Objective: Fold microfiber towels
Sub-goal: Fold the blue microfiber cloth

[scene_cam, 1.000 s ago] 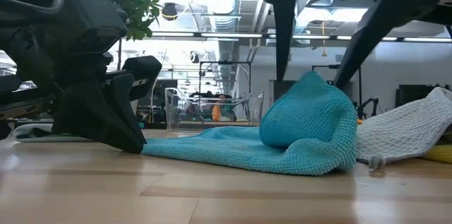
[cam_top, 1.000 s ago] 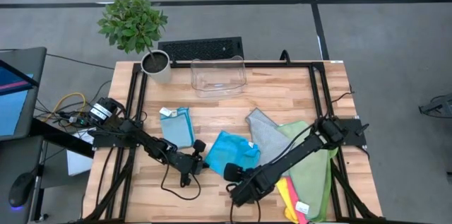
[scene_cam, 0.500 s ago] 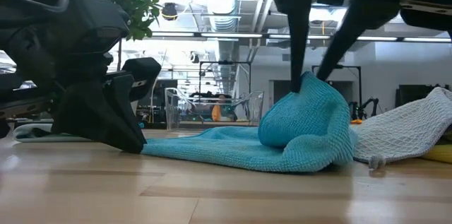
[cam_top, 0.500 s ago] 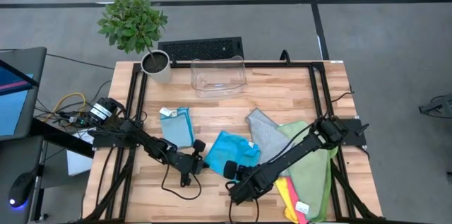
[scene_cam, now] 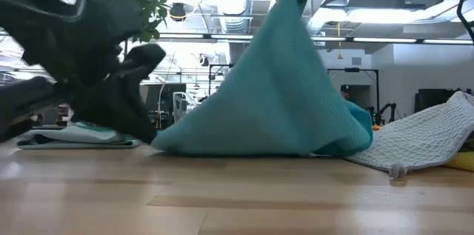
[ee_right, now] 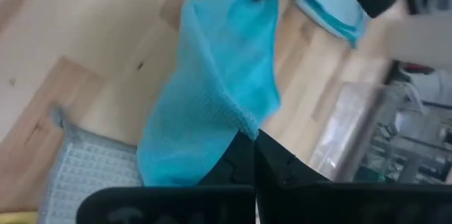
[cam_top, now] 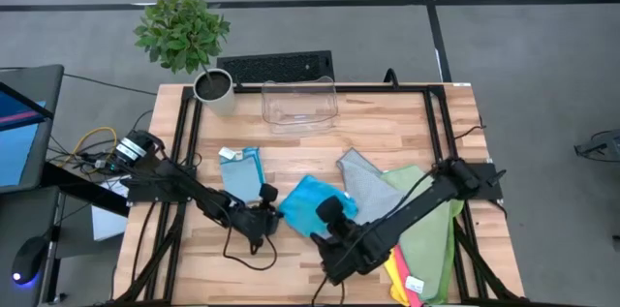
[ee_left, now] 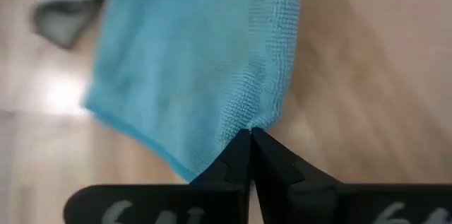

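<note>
Left gripper clamped on one corner of the teal towel; right gripper clamped on another, raised. Towel hangs tented near the table's front edge, lower hem touching the wood.

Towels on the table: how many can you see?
6: folded light blue towel left; teal towel centre, being lifted; grey towel, green towel, yellow towel, pink towel piled right. More may hide.
</note>
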